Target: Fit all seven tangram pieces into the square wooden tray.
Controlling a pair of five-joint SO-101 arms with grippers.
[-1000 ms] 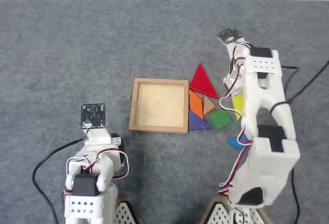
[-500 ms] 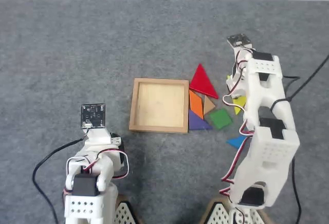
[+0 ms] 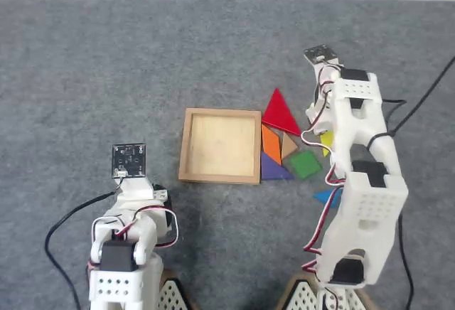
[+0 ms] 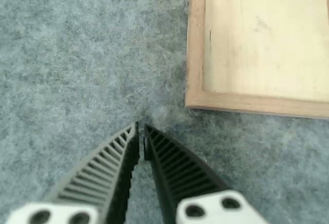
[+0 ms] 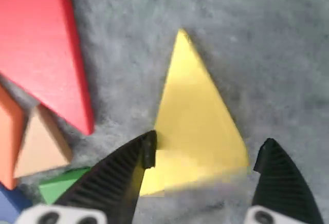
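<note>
On the table [image 3: 106, 68] beside the empty tray [image 3: 183, 146], all seven pieces [image 3: 279, 114] lie loose. Right gripper [image 5: 205, 149] spread open over the yellow triangle [image 5: 190, 106], left gripper [image 4: 140, 129] pinched closed, holding nothing.

— What colours are the shapes?
— Red triangle [image 3: 279, 114], orange piece [image 3: 269, 143], tan triangle [image 3: 288, 144], green square [image 3: 305, 163], purple triangle [image 3: 273, 169], yellow triangle [image 5: 193, 126], blue piece [image 3: 327, 196].
— And around them?
— Pale, plain wooden tray [image 3: 184, 146]; mottled grey worktop [image 3: 106, 61].
</note>
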